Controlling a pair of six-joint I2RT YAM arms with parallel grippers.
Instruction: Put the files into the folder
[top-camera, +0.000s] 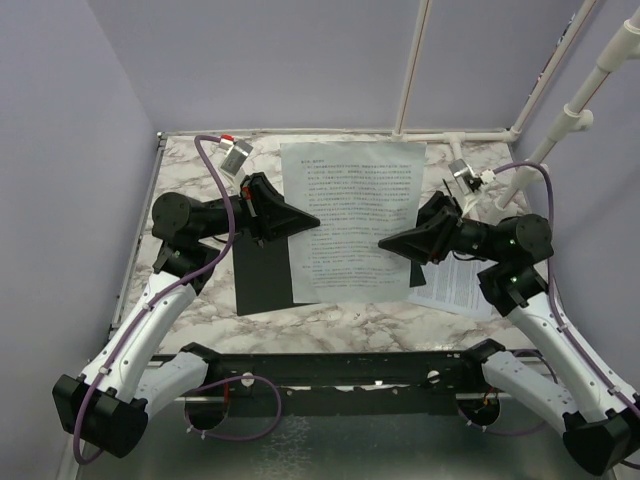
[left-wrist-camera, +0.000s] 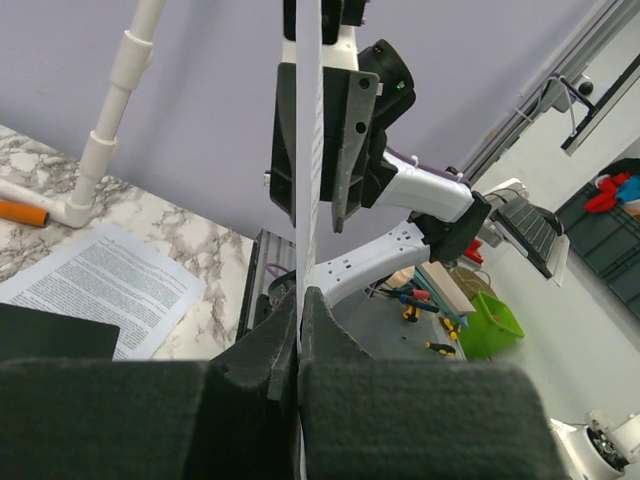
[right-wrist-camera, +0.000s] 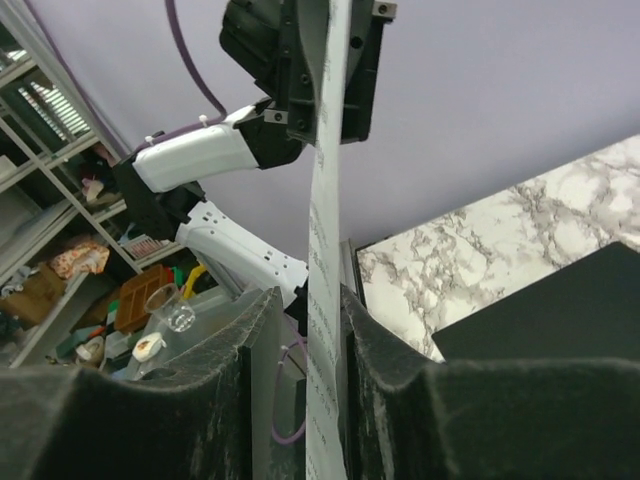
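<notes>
One of the files, a white printed sheet (top-camera: 350, 220), hangs in the air between both grippers; it shows edge-on in the left wrist view (left-wrist-camera: 308, 150) and the right wrist view (right-wrist-camera: 325, 300). My left gripper (top-camera: 312, 220) (left-wrist-camera: 299, 310) is shut on its left edge. My right gripper (top-camera: 385, 243) (right-wrist-camera: 310, 300) has the sheet between its jaws, against one finger with a gap on the other side. The black folder (top-camera: 262, 280) (right-wrist-camera: 540, 310) lies flat below the sheet. The second sheet (top-camera: 460, 285) (left-wrist-camera: 100, 285) lies on the table at the right.
The table is marble. Each arm has a small camera at its wrist. White pipes (top-camera: 560, 120) stand at the back right. An orange object (left-wrist-camera: 20, 212) lies by the pipe.
</notes>
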